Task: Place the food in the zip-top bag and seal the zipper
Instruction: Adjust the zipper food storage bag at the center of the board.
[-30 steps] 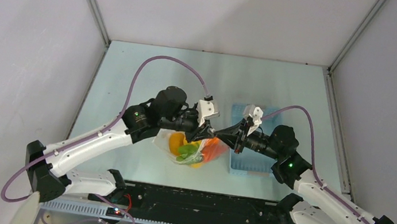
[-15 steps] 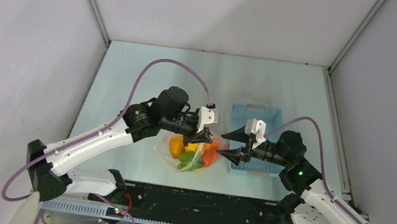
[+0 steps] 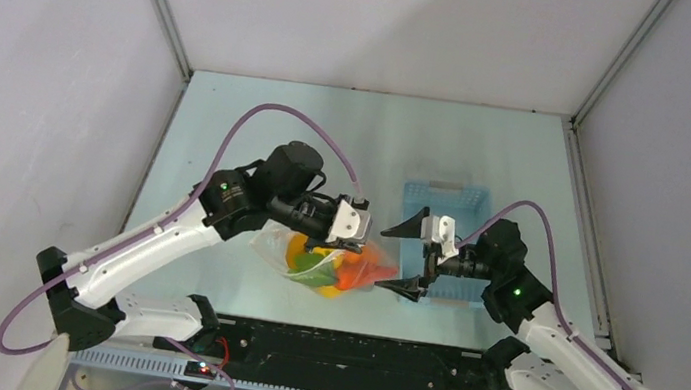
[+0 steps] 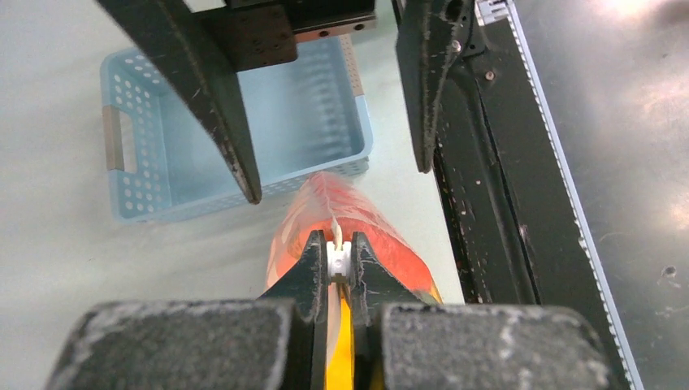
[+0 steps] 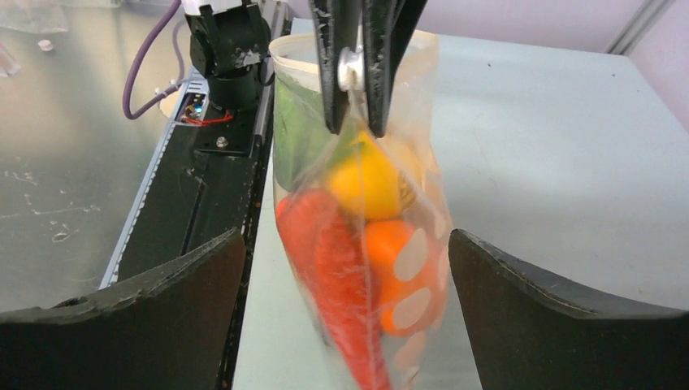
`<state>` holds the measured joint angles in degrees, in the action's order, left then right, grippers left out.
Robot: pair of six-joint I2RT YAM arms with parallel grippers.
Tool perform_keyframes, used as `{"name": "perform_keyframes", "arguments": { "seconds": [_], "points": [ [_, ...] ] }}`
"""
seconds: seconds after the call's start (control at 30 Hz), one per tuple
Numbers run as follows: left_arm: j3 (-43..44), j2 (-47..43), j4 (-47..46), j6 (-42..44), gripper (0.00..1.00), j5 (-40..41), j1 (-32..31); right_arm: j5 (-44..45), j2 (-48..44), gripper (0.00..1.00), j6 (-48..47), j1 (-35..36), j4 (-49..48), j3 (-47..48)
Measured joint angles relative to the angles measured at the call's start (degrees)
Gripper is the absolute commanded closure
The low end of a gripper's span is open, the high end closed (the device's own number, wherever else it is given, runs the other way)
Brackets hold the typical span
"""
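My left end effector is pinched almost fully closed on the white slider of the zipper, one finger pressed to each side of it. The bag hangs upright below that grip, and the food is inside it: a red-orange carrot low at the front, a yellow piece above it, an orange piece beside it and a green piece near the top. I cannot tell whether the bag's bottom rests on the tabletop.

My right end effector is spread wide and holds nothing. It faces the bag end-on from the right, one finger off to each side of it. Neither finger touches the plastic in the right wrist view.

From above, the bag sits between my two wrists at the near middle of the tabletop. The blue basket stands just beyond the bag, behind my right end effector
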<state>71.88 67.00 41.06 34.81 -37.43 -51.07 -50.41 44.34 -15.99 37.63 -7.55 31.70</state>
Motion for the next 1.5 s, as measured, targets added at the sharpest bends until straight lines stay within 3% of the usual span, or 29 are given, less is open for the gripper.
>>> {"name": "perform_keyframes", "arguments": {
  "seconds": [0.3,0.6,0.87,1.13,1.17,1.2,1.23,1.27,1.37,1.5],
  "points": [
    [4.3,0.7,9.6,11.1,1.00,-2.8,0.0,-4.1,9.0,0.02,6.8,0.0,-13.7,0.3],
    [5.5,2.0,12.2,14.7,1.00,-3.9,0.0,-7.4,16.7,0.14,15.3,2.0,-26.6,2.7],
    [5.5,3.1,7.4,8.3,1.00,-1.5,0.0,-4.6,18.5,0.37,18.3,5.4,-28.6,3.2],
    [2.9,1.3,1.6,2.1,0.99,1.0,-0.3,5.3,14.9,0.81,13.0,8.6,-17.6,3.4],
    [2.7,1.0,1.5,2.0,0.97,1.0,-0.3,6.1,14.5,0.95,12.4,8.8,-16.6,3.4],
    [2.7,0.7,1.5,2.0,0.88,1.1,-0.3,6.5,14.2,1.00,11.9,8.9,-15.7,3.4],
    [2.7,0.4,1.5,2.0,0.82,1.2,-0.3,6.9,14.0,1.00,11.4,9.0,-15.5,3.5],
    [2.7,0.3,1.4,2.0,0.67,1.2,-0.3,7.1,13.9,1.00,10.9,9.1,-15.3,3.6],
    [2.7,0.2,1.0,1.9,0.39,1.2,-0.2,7.7,13.6,1.00,10.2,9.4,-14.1,3.6],
    [2.4,-0.7,-0.3,1.6,0.21,1.2,-0.2,7.7,13.6,1.00,9.4,9.5,-12.4,3.6]
  ]
}}
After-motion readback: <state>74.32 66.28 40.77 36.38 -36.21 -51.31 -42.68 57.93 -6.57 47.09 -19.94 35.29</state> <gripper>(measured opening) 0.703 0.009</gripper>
